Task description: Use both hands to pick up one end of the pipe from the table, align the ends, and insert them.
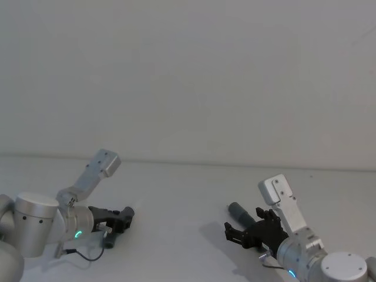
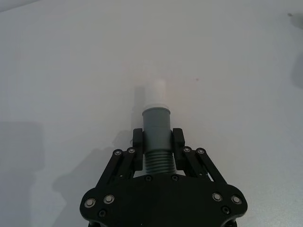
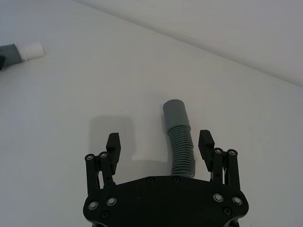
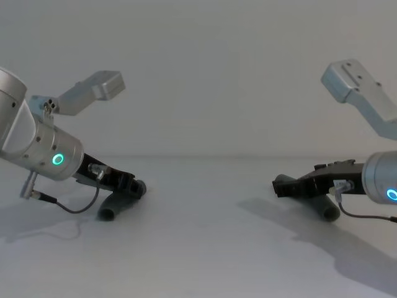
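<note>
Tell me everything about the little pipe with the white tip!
The shorter pipe piece is a dark grey bent tube that looks like plastic. It has a smooth sleeve, a ribbed stretch behind it and a narrow white tip in front. The left gripper is shut on it, one black finger on each side where sleeve meets ribs. The tip points out over the table, with nothing plugged onto it. In the chest view its back end hangs down to the table.

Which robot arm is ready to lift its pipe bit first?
Left. The left pincer is shut on the short white-tipped piece, while the right pincer stands open, fingers apart on either side of the long piece.
</note>
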`<action>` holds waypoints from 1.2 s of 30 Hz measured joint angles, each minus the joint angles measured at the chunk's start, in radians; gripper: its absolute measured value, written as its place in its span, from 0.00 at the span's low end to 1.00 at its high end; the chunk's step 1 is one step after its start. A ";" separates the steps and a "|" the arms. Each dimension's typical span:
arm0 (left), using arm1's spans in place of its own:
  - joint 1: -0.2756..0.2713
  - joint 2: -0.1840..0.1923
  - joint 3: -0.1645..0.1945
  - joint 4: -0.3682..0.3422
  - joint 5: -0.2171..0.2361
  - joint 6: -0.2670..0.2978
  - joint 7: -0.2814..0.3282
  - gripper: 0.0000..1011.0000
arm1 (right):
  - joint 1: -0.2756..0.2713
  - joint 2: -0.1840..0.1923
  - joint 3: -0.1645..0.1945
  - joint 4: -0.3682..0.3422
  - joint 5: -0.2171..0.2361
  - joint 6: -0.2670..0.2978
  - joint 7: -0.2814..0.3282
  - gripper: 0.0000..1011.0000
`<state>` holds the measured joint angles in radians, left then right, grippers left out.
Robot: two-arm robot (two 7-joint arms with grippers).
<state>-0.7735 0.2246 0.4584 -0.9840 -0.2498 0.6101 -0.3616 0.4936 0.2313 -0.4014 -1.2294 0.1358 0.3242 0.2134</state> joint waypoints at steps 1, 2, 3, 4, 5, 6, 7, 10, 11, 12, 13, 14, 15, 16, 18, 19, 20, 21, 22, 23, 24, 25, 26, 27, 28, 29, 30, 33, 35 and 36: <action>0.000 0.000 0.000 0.000 0.000 0.000 0.000 0.32 | 0.000 0.000 0.000 0.000 0.000 0.000 0.000 0.99; 0.000 0.000 0.000 0.000 0.000 0.000 0.000 0.32 | 0.000 0.000 0.000 0.000 0.000 0.000 0.001 0.99; 0.000 0.000 0.000 0.000 0.000 0.000 0.000 0.32 | 0.001 0.000 0.000 0.001 0.000 0.001 0.002 0.99; 0.000 0.000 0.000 0.000 0.000 0.000 0.000 0.32 | 0.003 0.000 0.000 0.002 0.000 0.002 0.002 0.99; 0.000 0.000 0.000 0.000 0.000 0.000 0.000 0.32 | 0.005 0.000 0.000 0.004 -0.001 0.002 0.002 0.99; 0.000 0.000 0.000 0.000 0.000 0.000 0.000 0.32 | 0.012 -0.001 -0.002 0.010 -0.003 0.006 0.004 0.99; 0.000 0.000 0.000 0.000 0.000 0.000 0.000 0.32 | 0.017 -0.002 -0.004 0.014 -0.005 0.009 0.006 0.99; 0.000 0.000 0.000 0.000 0.000 0.000 0.000 0.32 | 0.036 -0.005 -0.008 0.031 -0.012 0.022 0.012 0.99; 0.000 0.000 0.000 0.000 0.000 0.000 0.000 0.32 | 0.044 -0.006 -0.010 0.038 -0.014 0.026 0.013 0.99; 0.000 0.000 0.000 0.000 0.000 0.000 0.000 0.32 | 0.050 -0.007 -0.011 0.044 -0.015 0.030 0.015 0.99; 0.000 0.000 0.000 0.000 0.000 0.000 0.000 0.32 | 0.062 -0.010 -0.013 0.054 -0.018 0.040 0.018 0.99; 0.000 0.000 0.000 0.000 0.000 0.000 0.000 0.32 | 0.068 -0.011 -0.013 0.060 -0.020 0.048 0.020 0.99; 0.000 0.000 0.000 0.000 0.000 0.000 0.000 0.32 | 0.076 -0.013 -0.014 0.067 -0.021 0.054 0.021 0.99; 0.000 0.000 0.000 0.000 0.000 0.000 0.000 0.32 | 0.089 -0.017 -0.015 0.079 -0.023 0.066 0.024 0.99; 0.000 0.000 0.000 0.000 0.000 0.000 0.000 0.32 | 0.106 -0.022 -0.015 0.096 -0.025 0.089 0.028 0.99; 0.000 0.000 0.000 0.000 0.000 0.000 0.000 0.32 | 0.113 -0.024 -0.015 0.102 -0.026 0.098 0.030 0.99; 0.000 0.000 0.000 0.000 0.000 0.000 0.000 0.32 | 0.121 -0.026 -0.015 0.109 -0.026 0.105 0.032 0.99; 0.000 0.000 0.000 0.000 0.000 0.000 0.000 0.32 | 0.132 -0.030 -0.014 0.122 -0.026 0.121 0.034 0.99; 0.000 0.000 0.000 0.000 0.000 0.000 0.000 0.32 | 0.132 -0.030 -0.014 0.122 -0.026 0.121 0.034 0.99; 0.000 0.000 0.000 0.000 0.000 0.000 0.000 0.32 | 0.143 -0.035 -0.013 0.135 -0.026 0.137 0.036 0.99; 0.000 0.000 0.000 0.000 0.000 0.000 0.000 0.32 | 0.149 -0.037 -0.012 0.141 -0.026 0.147 0.038 0.99; 0.000 0.000 0.000 0.000 0.000 0.000 0.000 0.32 | 0.161 -0.042 -0.009 0.155 -0.025 0.164 0.040 0.99; 0.000 0.000 0.000 0.000 0.000 0.000 0.000 0.32 | 0.166 -0.044 -0.008 0.162 -0.025 0.173 0.041 0.99; 0.000 0.000 0.000 0.000 0.000 0.000 0.000 0.32 | 0.176 -0.048 -0.005 0.174 -0.025 0.186 0.042 0.99; 0.000 0.000 0.000 0.000 0.000 0.000 0.000 0.32 | 0.176 -0.048 -0.005 0.174 -0.025 0.186 0.042 0.99; 0.000 0.000 0.000 0.000 0.000 0.000 0.000 0.32 | 0.186 -0.052 -0.002 0.187 -0.023 0.199 0.045 0.99; 0.000 0.000 0.000 0.000 0.000 0.000 0.000 0.32 | 0.190 -0.053 -0.001 0.192 -0.023 0.205 0.047 0.99; 0.000 0.000 0.000 0.000 0.000 0.000 0.000 0.32 | 0.203 -0.058 0.004 0.213 -0.020 0.228 0.053 0.99; 0.000 0.000 0.000 0.000 0.000 0.000 0.000 0.32 | 0.210 -0.060 0.006 0.221 -0.018 0.242 0.058 0.99; 0.000 0.000 0.000 0.000 0.000 0.000 0.000 0.32 | 0.211 -0.060 0.007 0.224 -0.018 0.248 0.061 0.99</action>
<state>-0.7735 0.2246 0.4584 -0.9840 -0.2500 0.6100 -0.3617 0.7048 0.1715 -0.3948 -1.0055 0.1183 0.5717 0.2742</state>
